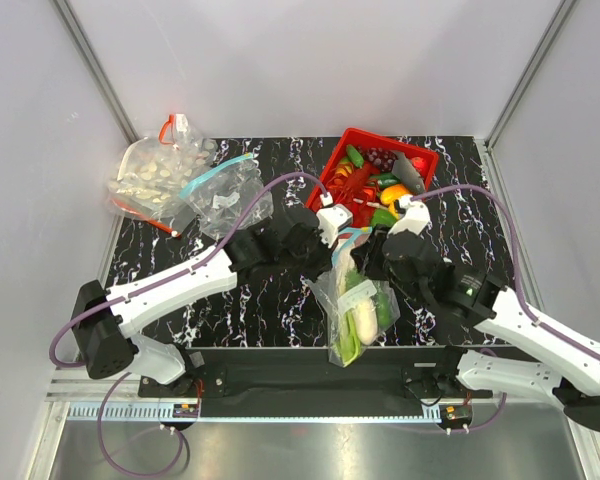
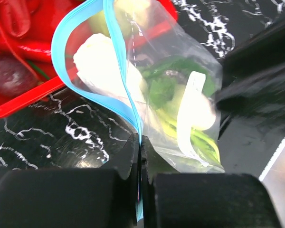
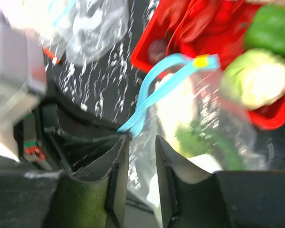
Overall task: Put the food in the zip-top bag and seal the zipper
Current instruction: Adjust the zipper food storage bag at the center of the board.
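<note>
The zip-top bag (image 1: 357, 305) hangs from my left gripper over the table's near middle, its mouth toward the red basket. It holds the food: a white radish piece (image 2: 102, 59), green leaves (image 2: 164, 85) and a white stalk (image 1: 352, 315). A white label (image 2: 190, 118) is on its side. The teal zipper (image 2: 71, 42) bows open in a loop at the mouth. My left gripper (image 2: 140, 142) is shut on the zipper strip at one end; it also shows in the top view (image 1: 338, 238). My right gripper (image 3: 142, 142) is open, its fingers empty in the air by the bag.
A red basket (image 1: 420, 160) of toy produce stands just beyond the bag's mouth. A second clear bag with a teal strip (image 1: 225, 195) and a bag with a red strip (image 1: 150, 180) lie at the back left. White walls close in the table.
</note>
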`<action>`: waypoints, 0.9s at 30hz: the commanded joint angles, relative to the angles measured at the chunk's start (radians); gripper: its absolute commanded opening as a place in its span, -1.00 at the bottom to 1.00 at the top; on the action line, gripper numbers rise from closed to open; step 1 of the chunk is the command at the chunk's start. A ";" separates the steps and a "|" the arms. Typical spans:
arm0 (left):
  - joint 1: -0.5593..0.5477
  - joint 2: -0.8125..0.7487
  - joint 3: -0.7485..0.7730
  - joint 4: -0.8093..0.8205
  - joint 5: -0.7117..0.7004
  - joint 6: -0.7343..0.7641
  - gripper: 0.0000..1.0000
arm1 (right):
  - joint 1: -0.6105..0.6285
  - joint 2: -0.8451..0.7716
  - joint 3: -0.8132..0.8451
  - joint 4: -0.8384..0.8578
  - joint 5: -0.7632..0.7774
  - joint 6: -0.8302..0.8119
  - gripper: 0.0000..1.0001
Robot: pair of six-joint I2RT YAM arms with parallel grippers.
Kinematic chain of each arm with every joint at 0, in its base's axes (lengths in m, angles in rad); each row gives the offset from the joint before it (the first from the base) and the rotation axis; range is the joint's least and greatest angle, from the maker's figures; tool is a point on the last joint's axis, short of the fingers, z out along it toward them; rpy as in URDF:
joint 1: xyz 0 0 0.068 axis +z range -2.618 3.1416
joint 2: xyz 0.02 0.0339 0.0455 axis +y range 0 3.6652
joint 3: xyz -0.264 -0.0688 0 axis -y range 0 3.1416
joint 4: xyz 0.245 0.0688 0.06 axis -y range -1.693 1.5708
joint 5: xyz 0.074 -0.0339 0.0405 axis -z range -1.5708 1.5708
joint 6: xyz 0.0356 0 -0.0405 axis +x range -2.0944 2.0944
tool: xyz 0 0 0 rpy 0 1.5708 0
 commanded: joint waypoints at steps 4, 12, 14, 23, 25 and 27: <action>0.000 -0.018 -0.006 0.042 -0.068 0.007 -1.00 | -0.199 -0.011 0.088 -0.030 -0.055 -0.160 -0.19; -0.001 -0.007 -0.004 0.048 -0.072 0.011 -1.00 | -0.554 0.004 -0.078 0.155 -0.566 -0.295 -0.08; 0.000 -0.007 -0.002 0.046 -0.071 0.014 -1.00 | -0.591 -0.005 -0.128 0.235 -0.635 -0.336 0.09; 0.000 -0.007 -0.001 0.045 -0.102 0.028 -1.00 | -0.618 -0.032 -0.286 0.455 -0.759 -0.471 0.16; 0.000 -0.008 -0.001 0.042 -0.107 0.028 -1.00 | -0.623 -0.016 -0.299 0.487 -0.779 -0.490 0.16; 0.000 -0.010 0.001 0.039 -0.108 0.031 -1.00 | -0.628 -0.005 -0.317 0.528 -0.782 -0.499 0.22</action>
